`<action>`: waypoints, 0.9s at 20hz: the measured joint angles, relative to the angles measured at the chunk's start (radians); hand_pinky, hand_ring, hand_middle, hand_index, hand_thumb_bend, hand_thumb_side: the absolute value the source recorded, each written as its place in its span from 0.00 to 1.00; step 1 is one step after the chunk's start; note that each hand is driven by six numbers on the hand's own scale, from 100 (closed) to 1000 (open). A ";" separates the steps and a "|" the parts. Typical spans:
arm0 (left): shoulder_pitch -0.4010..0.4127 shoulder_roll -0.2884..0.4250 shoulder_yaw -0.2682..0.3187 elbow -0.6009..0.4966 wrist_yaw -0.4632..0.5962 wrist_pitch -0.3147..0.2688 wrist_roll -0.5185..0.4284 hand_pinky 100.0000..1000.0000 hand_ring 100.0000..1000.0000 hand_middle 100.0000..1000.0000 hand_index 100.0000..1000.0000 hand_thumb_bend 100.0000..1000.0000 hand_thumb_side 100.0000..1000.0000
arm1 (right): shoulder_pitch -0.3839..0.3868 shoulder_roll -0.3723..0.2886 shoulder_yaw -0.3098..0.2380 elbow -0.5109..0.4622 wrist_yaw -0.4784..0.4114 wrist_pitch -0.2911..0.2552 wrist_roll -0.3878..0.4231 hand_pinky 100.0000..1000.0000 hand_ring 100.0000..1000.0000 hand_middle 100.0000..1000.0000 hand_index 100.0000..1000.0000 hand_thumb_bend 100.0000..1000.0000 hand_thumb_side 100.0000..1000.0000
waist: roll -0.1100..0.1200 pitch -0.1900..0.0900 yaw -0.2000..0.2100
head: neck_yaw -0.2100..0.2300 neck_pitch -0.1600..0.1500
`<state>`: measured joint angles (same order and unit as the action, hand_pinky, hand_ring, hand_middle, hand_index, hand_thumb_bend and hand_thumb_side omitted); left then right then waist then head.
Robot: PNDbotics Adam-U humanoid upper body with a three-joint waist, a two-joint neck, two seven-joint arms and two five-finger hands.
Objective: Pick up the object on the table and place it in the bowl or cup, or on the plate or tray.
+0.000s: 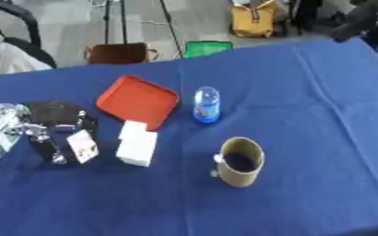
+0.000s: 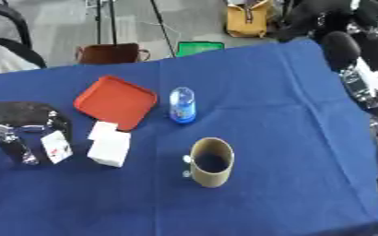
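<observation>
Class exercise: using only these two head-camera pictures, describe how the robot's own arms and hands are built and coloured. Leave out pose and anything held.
The left hand is black with shiny silver joints and tips on its black fingers. Its forearm, at the left edge, looks silvery and partly see-through, with small green parts inside. The right hand is mostly cut off at the right edge: black rounded casings, with silver and white parts along the arm. No cables or markings can be made out.

we see open blue cloth (image 1: 305,101) right of the cup (image 1: 240,161) and along the near edge. on the left, the tray (image 1: 137,100), bottle (image 1: 207,105) and white box (image 1: 137,144) crowd together, with our left hand (image 1: 51,124) just beside them.
</observation>
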<state>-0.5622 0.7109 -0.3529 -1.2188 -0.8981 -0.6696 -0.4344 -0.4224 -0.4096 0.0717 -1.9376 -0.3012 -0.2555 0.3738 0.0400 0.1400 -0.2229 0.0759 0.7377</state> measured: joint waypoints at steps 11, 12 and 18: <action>0.001 -0.001 0.002 0.015 0.001 0.001 -0.001 0.75 0.58 0.46 0.54 0.44 0.00 | 0.000 0.000 0.000 0.002 -0.001 -0.001 0.002 0.74 0.62 0.67 0.77 0.15 0.47 | -0.002 0.000 -0.001 | -0.002 0.000; 0.001 -0.001 0.003 0.015 0.002 0.002 -0.002 0.72 0.52 0.39 0.47 0.35 0.00 | 0.000 0.000 0.000 0.002 -0.001 -0.001 0.002 0.74 0.62 0.67 0.77 0.15 0.47 | -0.002 0.000 -0.001 | -0.002 0.000; -0.002 0.000 0.017 0.011 0.023 0.012 -0.012 0.73 0.52 0.40 0.48 0.37 0.00 | 0.000 0.000 0.000 0.003 -0.001 -0.001 0.002 0.74 0.62 0.67 0.77 0.15 0.47 | -0.002 0.000 0.000 | -0.007 0.000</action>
<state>-0.5640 0.7105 -0.3355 -1.2078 -0.8753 -0.6575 -0.4465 -0.4224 -0.4095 0.0712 -1.9350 -0.3019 -0.2566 0.3756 0.0375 0.1401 -0.2234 0.0688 0.7376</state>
